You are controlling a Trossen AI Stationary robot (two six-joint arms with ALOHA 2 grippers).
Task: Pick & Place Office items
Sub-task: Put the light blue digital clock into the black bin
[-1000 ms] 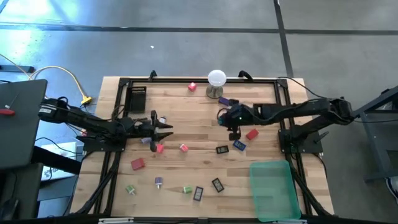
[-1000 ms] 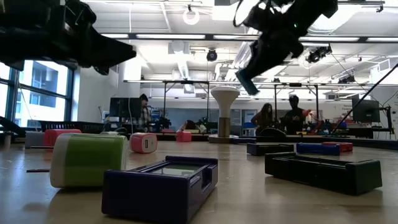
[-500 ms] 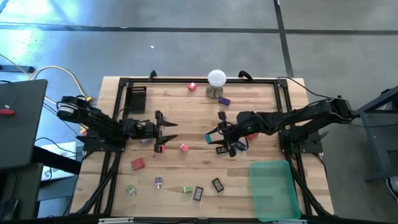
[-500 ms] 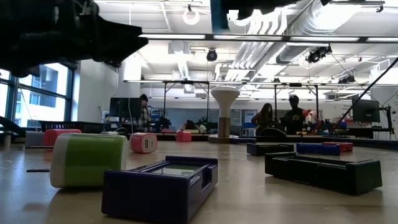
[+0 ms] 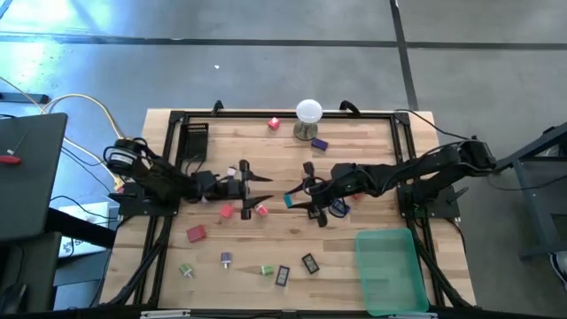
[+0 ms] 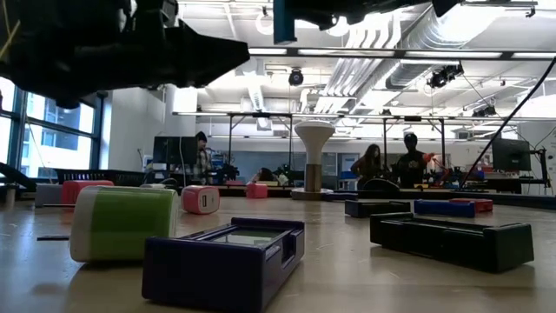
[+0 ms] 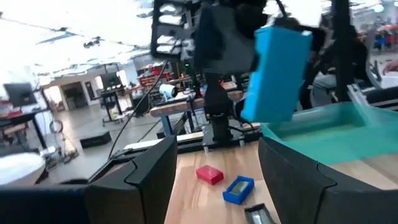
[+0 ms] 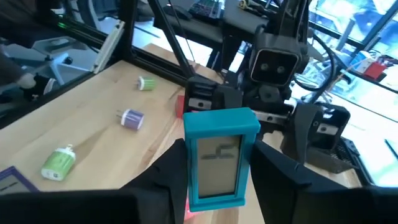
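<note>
My right gripper [image 5: 297,200] hangs above the middle of the table, shut on a teal block with a small screen [image 8: 219,158], which also shows in the left wrist view [image 7: 277,74]. My left gripper [image 5: 263,193] faces it from the table's left, open, with nothing between its fingers [image 7: 149,177]; the teal block is just beyond their tips. Other office items lie flat on the wood: a red block [image 5: 196,234], two pink pieces [image 5: 227,212], green pieces [image 5: 186,269], dark cases [image 5: 309,262] and a blue piece [image 5: 340,206]. My right gripper pinches the teal block between its two fingers [image 8: 277,177], on the lower part of its two long sides [image 8: 194,186]. The fingers reach nearly level from the table's right. The block stands upright past the fingertips, screen toward the wrist, lifted clear of the table.
A green tray [image 5: 392,270] stands at the near right corner. The white ball on its metal stand [image 5: 307,115] is at the far edge, with a purple piece [image 5: 320,143] and a pink one [image 5: 274,124] close by. A black frame [image 5: 266,115] runs around the table.
My right gripper has carried the teal block a little up, to the left and toward the table's near side and has tipped up from pointing down to nearly level. My left gripper has moved toward the table's right, closing in on the block.
</note>
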